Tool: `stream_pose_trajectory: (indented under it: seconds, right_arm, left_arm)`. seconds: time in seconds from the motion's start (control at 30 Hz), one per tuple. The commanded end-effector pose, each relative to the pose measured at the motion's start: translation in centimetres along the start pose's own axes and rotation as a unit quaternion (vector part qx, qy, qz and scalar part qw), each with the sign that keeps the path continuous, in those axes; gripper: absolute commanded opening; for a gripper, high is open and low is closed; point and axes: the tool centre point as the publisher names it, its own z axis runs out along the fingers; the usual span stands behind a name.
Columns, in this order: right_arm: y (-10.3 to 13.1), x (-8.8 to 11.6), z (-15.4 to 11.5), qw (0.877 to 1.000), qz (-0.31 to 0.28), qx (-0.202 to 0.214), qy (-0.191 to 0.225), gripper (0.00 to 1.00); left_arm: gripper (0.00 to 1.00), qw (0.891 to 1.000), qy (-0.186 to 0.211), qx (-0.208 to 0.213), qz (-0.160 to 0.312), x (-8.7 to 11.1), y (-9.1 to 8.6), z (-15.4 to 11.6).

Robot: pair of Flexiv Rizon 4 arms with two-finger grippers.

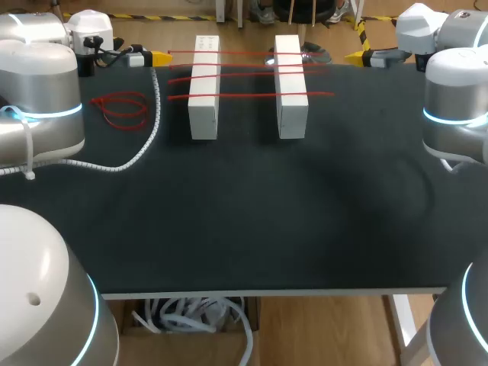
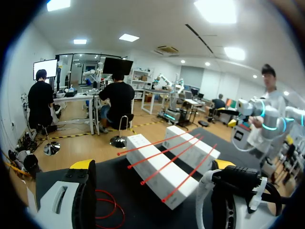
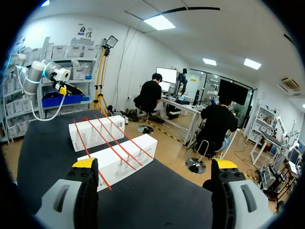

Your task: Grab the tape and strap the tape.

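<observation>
Two long white boxes [image 1: 204,88] [image 1: 291,86] lie side by side at the back of the black table [image 1: 244,221], with several red straps [image 1: 244,75] stretched across both. A loose bundle of red strap [image 1: 122,109] lies to the left of them. My left gripper [image 1: 156,57] hovers at the back left, open and empty; its wrist view has the boxes [image 2: 164,171] ahead and the red bundle [image 2: 108,205] beneath. My right gripper [image 1: 356,56] hovers at the back right, open and empty, and its wrist view shows the strapped boxes [image 3: 125,160] ahead.
A white spiral-wrapped cable [image 1: 149,126] from my left arm trails over the table between the red bundle and the left box. My left arm [image 3: 43,71] shows beyond the boxes in the right wrist view.
</observation>
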Motion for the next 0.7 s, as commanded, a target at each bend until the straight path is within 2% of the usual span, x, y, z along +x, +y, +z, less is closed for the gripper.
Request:
stream_pose_trajectory:
  seconds: [0.03, 0.37, 0.53, 0.6, 0.67, 0.7]
  right_arm:
    - [0.0, 0.0, 0.1, 1.000, 0.000, 0.000, 0.000, 1.00]
    - [0.0, 0.0, 0.1, 1.000, 0.000, 0.000, 0.000, 1.00]
    - [0.0, 0.0, 0.1, 1.000, 0.000, 0.000, 0.000, 1.00]
    - [0.0, 0.0, 0.1, 1.000, 0.000, 0.000, 0.000, 1.00]
    - [0.0, 0.0, 0.1, 1.000, 0.000, 0.000, 0.000, 1.00]
    - [0.0, 0.0, 0.1, 1.000, 0.000, 0.000, 0.000, 1.00]
  left_arm:
    - [1.00, 1.000, 0.000, 0.000, 0.000, 0.0, 0.0, 0.0]
    - [1.00, 1.000, 0.000, 0.000, 0.000, 0.0, 0.0, 0.0]
    - [1.00, 0.997, 0.050, 0.011, 0.058, -1.0, 0.6, -0.5]
    - [1.00, 0.993, 0.091, 0.016, 0.075, -1.0, 1.2, -0.9]
    - [1.00, 0.988, 0.116, 0.009, 0.100, -1.0, 2.0, -1.2]
    - [1.00, 0.984, 0.143, 0.005, 0.106, -1.0, 2.3, -1.4]
